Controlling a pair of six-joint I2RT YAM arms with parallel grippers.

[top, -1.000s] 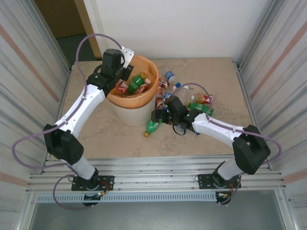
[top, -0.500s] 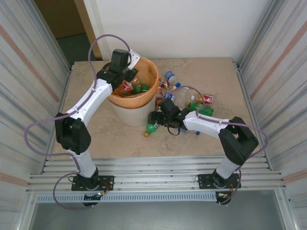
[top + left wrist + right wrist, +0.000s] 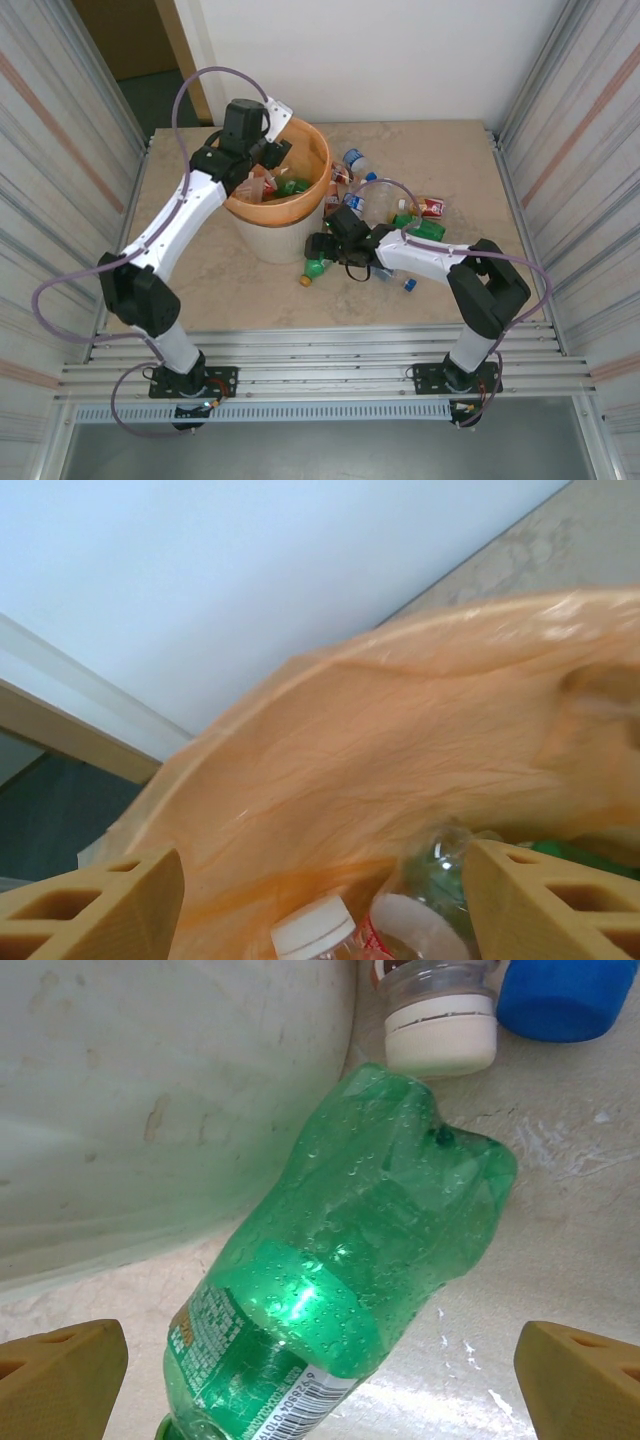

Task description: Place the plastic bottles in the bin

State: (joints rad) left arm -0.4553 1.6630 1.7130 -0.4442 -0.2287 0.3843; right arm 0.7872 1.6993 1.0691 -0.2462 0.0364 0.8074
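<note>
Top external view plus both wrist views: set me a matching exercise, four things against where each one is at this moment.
Things
1. green bottle
2. left fingers
3. right fingers
4. bin

Places or states
A. spread apart above the orange liner
B. lying on the table beside the bin's wall
C. standing upright on the table, with bottles inside
D. spread on either side of the green bottle, not closed on it

Pairs: 1-B, 2-A, 3-D, 4-C
</note>
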